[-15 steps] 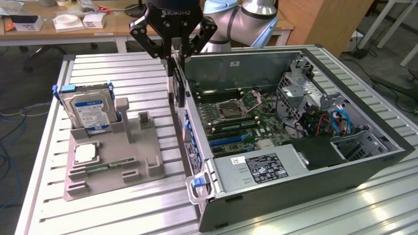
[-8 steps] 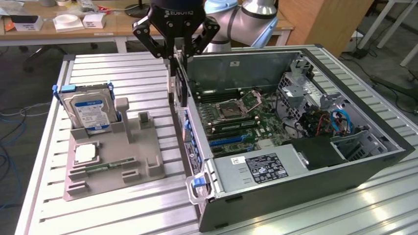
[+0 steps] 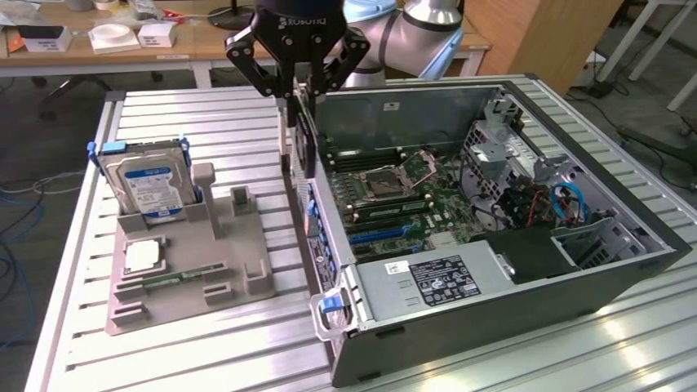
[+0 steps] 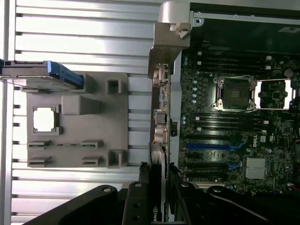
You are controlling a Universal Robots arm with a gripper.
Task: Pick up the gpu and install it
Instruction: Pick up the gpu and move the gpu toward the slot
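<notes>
Black gripper (image 3: 297,88) clenched on the gpu (image 3: 294,143), a thin flat dark circuit card w/ silver metal bracket (image 4: 171,37) at its far end. Card hangs edge-on straight below the gripper, long axis level. Open black computer case (image 3: 610,269) sits on slatted metal surface (image 3: 163,351); gpu is at the case wall on the exterior view's left. Green motherboard (image 3: 425,196) w/ blue slots (image 3: 376,234) lies lower, toward the exterior view's right, prob. the install spot.
</notes>
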